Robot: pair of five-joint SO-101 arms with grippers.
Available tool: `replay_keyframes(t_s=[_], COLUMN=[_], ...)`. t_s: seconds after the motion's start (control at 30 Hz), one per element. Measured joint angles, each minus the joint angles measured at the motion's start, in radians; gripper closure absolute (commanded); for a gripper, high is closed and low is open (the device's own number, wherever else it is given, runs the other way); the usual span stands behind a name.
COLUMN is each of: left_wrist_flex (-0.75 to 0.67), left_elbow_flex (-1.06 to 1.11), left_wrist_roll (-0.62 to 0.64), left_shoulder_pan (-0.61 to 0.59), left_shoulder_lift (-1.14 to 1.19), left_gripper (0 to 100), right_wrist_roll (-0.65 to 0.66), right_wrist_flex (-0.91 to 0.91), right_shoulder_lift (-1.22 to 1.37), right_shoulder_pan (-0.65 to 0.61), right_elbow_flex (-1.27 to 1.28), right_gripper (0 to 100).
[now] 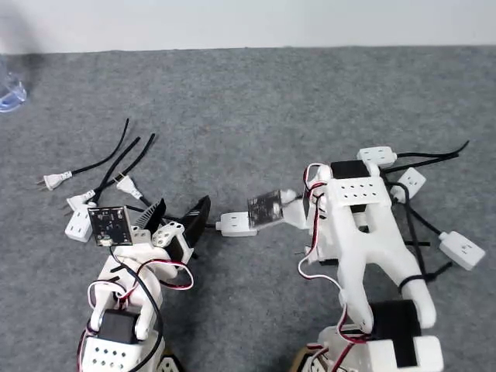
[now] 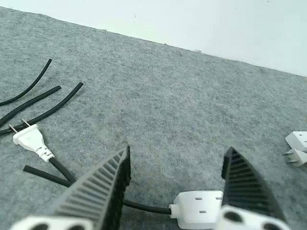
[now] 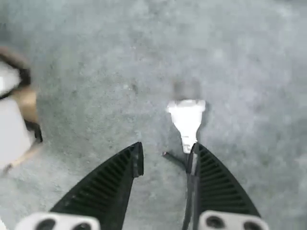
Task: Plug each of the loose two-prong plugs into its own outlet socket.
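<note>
Two-prong plugs, white on black cords: the far-left plug point(image 1: 53, 180) lies at centre-left of the high view with its prongs pointing left. The second plug point(image 1: 128, 186) is just right of it, near the left arm. Neither is in a socket. The outlet socket point(image 1: 236, 225), white with two slots, lies flat at frame centre between the arms on the grey felt table point(image 1: 256, 108). More white sockets point(image 1: 463, 249) sit among cords at right, around the right arm. The left gripper point(image 2: 177, 160) is above the felt, left of centre, jaws wide, holding nothing. The outlet socket on the felt shows between them in the wrist view, close to one finger point(image 2: 244, 184). The right arm stretches from lower right toward centre. The right gripper point(image 3: 165, 158) points down at the felt, jaws moderately open and empty. A blurred plug point(image 3: 187, 117) lies just past one fingertip, cord along that finger; contact cannot be told.
</note>
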Motion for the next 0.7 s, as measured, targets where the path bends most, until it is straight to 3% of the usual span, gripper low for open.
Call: replay_keyframes(t_s=[0.7], left_wrist_flex=[0.009], left_elbow_flex=[0.0], left_wrist_roll=[0.0], left_shoulder_pan=[0.0], left_shoulder_lift=[0.0], left_gripper=[71], right_wrist_roll=[0.018], right_wrist_flex=[-0.204], right_shoulder_lift=[0.242], right_shoulder_pan=[0.0], right_elbow_flex=[0.008], right_gripper=[84.4])
